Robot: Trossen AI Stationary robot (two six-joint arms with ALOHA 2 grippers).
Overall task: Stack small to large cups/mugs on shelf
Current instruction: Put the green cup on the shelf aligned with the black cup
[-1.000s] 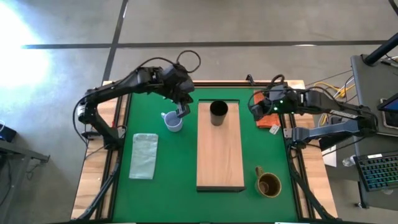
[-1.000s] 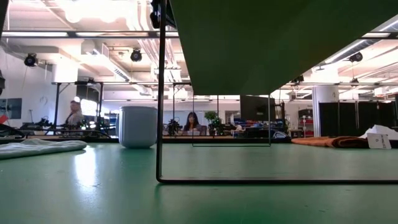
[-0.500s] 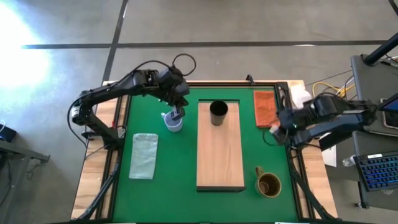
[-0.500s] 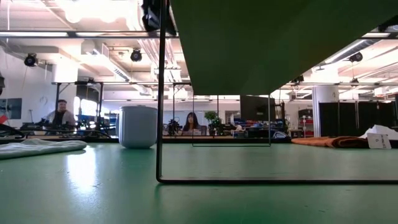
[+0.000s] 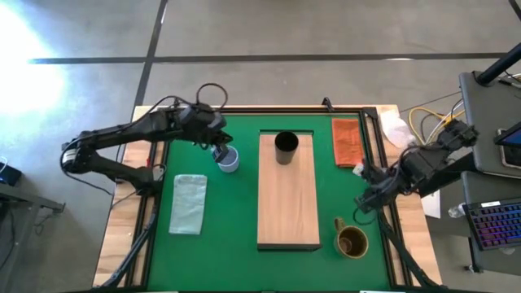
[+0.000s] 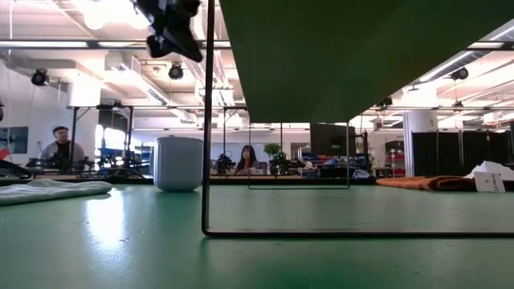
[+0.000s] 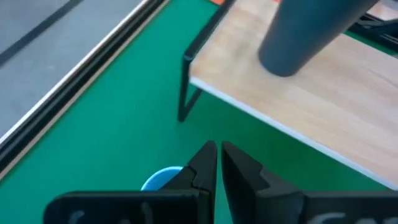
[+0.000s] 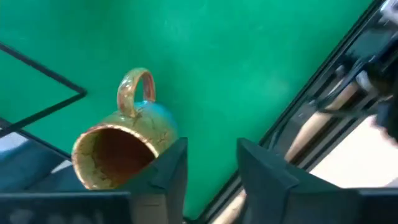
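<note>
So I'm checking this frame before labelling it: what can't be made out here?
- Pale blue-white mug: the left claw covers most of it in the left wrist view; its handle shows nowhere.
- Black tumbler: its top is cut off by the left wrist picture's edge.
- Shelf: the low view sees only its underside, so nothing on it.
- Brown-olive mug: the right claw hides part of its base.

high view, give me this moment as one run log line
left end effector: shut, above pale mug | right end effector: open, near brown mug | black tumbler: on shelf
</note>
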